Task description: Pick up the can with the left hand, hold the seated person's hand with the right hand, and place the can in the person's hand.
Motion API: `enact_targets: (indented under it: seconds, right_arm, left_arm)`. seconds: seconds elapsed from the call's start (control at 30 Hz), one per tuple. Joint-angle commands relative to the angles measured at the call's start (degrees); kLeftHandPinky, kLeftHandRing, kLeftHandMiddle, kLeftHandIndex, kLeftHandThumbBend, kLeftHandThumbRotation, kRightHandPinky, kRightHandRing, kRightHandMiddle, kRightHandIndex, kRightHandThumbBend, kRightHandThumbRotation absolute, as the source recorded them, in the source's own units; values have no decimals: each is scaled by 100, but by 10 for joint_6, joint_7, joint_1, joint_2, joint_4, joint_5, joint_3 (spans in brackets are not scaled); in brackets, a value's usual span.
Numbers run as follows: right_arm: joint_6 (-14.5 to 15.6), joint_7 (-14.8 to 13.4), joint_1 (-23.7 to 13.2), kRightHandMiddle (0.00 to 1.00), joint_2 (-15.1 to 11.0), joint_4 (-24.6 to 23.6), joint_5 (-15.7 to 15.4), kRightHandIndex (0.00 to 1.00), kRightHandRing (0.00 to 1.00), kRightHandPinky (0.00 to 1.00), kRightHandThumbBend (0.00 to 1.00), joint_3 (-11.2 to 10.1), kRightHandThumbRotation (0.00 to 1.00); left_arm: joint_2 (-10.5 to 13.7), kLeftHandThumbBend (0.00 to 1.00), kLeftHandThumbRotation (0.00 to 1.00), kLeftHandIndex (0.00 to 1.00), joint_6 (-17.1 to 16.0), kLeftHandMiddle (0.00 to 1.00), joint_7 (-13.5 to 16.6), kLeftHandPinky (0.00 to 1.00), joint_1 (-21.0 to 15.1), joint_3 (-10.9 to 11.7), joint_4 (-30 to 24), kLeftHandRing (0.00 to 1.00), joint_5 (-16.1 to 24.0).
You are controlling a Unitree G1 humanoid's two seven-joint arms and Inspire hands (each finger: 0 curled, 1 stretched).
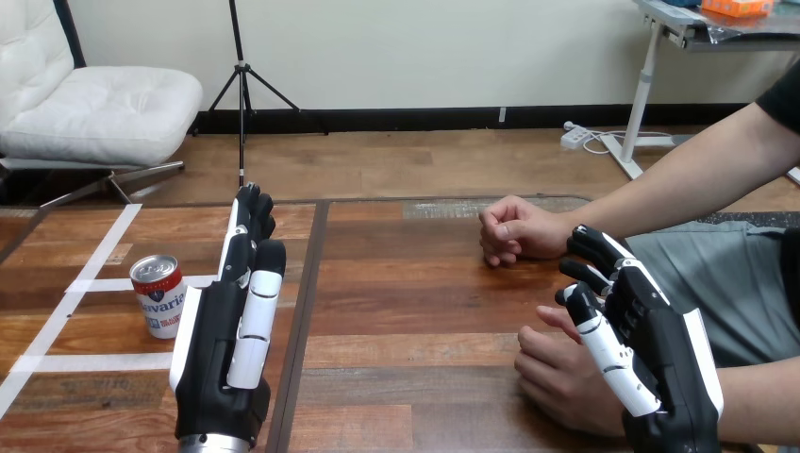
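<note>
Wood-plank worktop point(425, 311), white tape lines point(94, 361) on its left part. Red-and-white can point(158, 294) stands upright on the worktop at left, silver top up, between the tape lines, nothing gripping it. Left hand point(226, 340) is held up to the right of the can, turned edge-on, white shells facing the can side. Its fingers point(247, 222) are straight and held together, pointing away across the worktop, holding nothing. Can and left hand are very close in the image; cannot tell if they touch.

Right hand point(660, 340) is at lower right, thumb edge toward the camera, back of hand facing right. Its fingers point(596, 247) are loosely bent and spread, gripping nothing, pointing toward the worktop centre.

The person's near hand point(557, 373) lies on the worktop just left of and partly behind the right hand, fingers loosely curled. The right hand overlaps its wrist side; no fingers seen wrapped round it, contact cannot be told. The person's far hand point(514, 231) rests on the worktop as a loose fist, beyond the right hand's fingertips and apart from them, well apart from the can.
</note>
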Motion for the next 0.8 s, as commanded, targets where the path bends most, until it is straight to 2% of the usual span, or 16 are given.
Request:
enact_targets:
  seconds: [0.0, 0.33, 0.77]
  right_arm:
    - [-8, -6, -34, 86, 4, -7, -2, 85, 83, 73, 56, -3, 61]
    - [-11, -11, -34, 86, 2, -6, -9, 85, 82, 74, 57, -3, 62]
    - [-18, -1, -36, 87, 0, -1, 4, 86, 83, 73, 54, -3, 61]
  left_arm:
    - [-14, 65, 92, 100, -3, 100, 0, 100, 39, -21, 0, 100, 1]
    - [-15, 65, 92, 100, -5, 100, 1, 100, 39, -21, 0, 100, 2]
    - [-17, 65, 92, 100, -7, 100, 3, 99, 41, -22, 0, 100, 2]
